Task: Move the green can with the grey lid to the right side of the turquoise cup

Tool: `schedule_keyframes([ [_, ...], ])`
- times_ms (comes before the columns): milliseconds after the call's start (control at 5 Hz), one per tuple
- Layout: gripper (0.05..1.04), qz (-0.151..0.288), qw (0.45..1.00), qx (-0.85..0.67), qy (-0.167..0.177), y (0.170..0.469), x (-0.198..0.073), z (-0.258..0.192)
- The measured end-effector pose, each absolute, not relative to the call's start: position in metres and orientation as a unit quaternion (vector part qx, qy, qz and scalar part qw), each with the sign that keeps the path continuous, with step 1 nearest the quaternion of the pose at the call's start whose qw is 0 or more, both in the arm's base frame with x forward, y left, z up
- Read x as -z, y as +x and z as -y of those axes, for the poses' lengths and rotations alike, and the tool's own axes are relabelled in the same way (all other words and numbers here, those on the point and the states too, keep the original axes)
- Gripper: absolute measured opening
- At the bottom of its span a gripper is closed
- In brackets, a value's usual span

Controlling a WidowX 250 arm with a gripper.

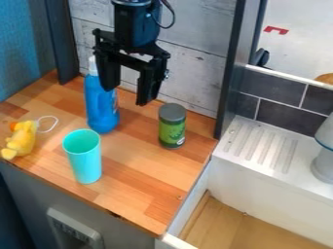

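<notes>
Aloft, spread tool (pixel 125 97) near bottle (pixel 101 109), edgeside cup (pixel 84 159)

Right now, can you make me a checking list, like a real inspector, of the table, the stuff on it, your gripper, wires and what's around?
Surface: wooden tabletop, a dark worn spot on its front edge.
Nearest things: blue bottle and green jar with a grey lid, both upright.
Clutter: turquoise cup, upright; yellow toy with a white loop.
Gripper: black gripper hangs above the tabletop, jaws apart.
In the jaws: nothing seen.
Cables: dark cable curves beside the arm.
Surroundings: pale plank wall behind; ridged metal ledge and dark tiles beside.
</notes>
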State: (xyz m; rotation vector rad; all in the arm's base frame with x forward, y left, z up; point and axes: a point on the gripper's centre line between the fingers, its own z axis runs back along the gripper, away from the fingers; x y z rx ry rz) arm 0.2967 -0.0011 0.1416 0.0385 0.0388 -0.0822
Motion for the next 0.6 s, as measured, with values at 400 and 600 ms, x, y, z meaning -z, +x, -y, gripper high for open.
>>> schedule_keyframes([
  [400, 1.009, 0.021, 0.998, 0.053, 0.014, 0.319, -0.130, 0.003],
  [600, 1.009, 0.099, 0.994, 0.040, 0.015, 0.343, -0.134, 0.004],
])
